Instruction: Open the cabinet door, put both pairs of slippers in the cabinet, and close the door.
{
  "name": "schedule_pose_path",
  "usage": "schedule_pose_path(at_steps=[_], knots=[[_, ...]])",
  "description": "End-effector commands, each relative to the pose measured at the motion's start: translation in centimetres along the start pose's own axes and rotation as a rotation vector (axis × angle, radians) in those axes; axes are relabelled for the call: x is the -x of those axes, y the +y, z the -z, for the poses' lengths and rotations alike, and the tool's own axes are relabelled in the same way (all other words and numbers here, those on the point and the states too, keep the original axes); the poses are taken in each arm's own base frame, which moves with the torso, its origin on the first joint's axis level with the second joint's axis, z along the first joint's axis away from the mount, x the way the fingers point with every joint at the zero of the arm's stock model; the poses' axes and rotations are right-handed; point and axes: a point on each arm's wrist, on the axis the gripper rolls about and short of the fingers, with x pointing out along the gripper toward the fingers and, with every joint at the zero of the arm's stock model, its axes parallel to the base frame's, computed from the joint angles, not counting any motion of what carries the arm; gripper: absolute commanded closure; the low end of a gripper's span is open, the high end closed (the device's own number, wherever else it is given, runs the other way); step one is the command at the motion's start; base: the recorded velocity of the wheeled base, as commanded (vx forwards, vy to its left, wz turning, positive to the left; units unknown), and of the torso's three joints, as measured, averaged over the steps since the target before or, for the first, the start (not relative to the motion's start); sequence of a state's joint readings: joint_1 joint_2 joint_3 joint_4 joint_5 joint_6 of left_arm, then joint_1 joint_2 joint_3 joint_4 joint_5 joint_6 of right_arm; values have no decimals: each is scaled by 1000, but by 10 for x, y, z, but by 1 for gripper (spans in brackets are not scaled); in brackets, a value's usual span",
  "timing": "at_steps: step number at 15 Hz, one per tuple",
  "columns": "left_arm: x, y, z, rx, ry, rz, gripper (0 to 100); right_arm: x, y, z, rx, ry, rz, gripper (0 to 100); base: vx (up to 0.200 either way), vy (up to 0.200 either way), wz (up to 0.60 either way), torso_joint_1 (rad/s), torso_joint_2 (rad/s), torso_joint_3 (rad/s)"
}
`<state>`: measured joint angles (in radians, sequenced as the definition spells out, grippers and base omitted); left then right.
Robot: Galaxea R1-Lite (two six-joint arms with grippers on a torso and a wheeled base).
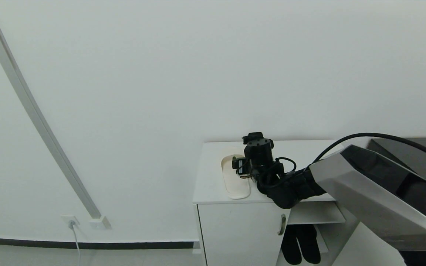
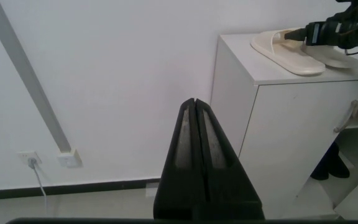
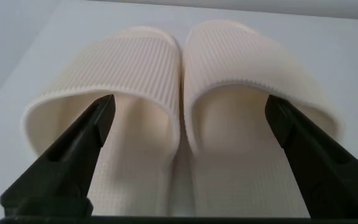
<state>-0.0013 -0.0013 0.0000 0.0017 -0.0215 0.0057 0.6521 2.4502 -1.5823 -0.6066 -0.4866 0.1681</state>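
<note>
Well, your right end effector (image 3: 190,104) had its fingers spread apart, one at the foot opening of each of the cream slippers (image 3: 135,68), which lay side by side on top of the white cabinet (image 1: 207,184). Below, a pair of black slippers (image 1: 301,245) sat inside the cabinet's open right side, next to the shut left door (image 1: 239,232). Your left end effector (image 2: 194,106) had its fingers pressed together, holding nothing, off to the cabinet's left, near the wall (image 1: 161,92).

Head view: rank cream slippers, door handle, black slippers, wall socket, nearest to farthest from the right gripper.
1. Cream slippers, on the cabinet top, at the right gripper.
2. Door handle, below.
3. Black slippers, inside, lowest.
4. Wall socket, far left.
</note>
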Motion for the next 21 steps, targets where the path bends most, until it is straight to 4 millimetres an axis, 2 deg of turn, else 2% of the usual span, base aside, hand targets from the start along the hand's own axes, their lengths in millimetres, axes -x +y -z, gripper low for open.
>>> schedule_pose_path(at_steps=[1,7,8,14,16,19,21], knots=[[0,0,0,0,1,0,100,-12,-4,8,2,4,8,0,0,0,0,0,0,0],[0,0,0,0,1,0,100,-16,0,11,18,1,-14,0,0,0,0,0,0,0],[0,0,0,0,1,0,100,-17,0,11,22,-1,-15,100,0,0,0,0,0,0],[0,0,0,0,1,0,100,-17,2,11,29,-1,-19,100,0,0,0,0,0,0],[0,0,0,0,1,0,100,-12,1,3,22,-14,-21,100,0,0,0,0,0,0],[0,0,0,0,1,0,100,23,-8,-33,8,-36,-74,100,0,0,0,0,0,0],[0,0,0,0,1,0,100,52,-12,-44,9,-42,-116,100,0,0,0,0,0,0]])
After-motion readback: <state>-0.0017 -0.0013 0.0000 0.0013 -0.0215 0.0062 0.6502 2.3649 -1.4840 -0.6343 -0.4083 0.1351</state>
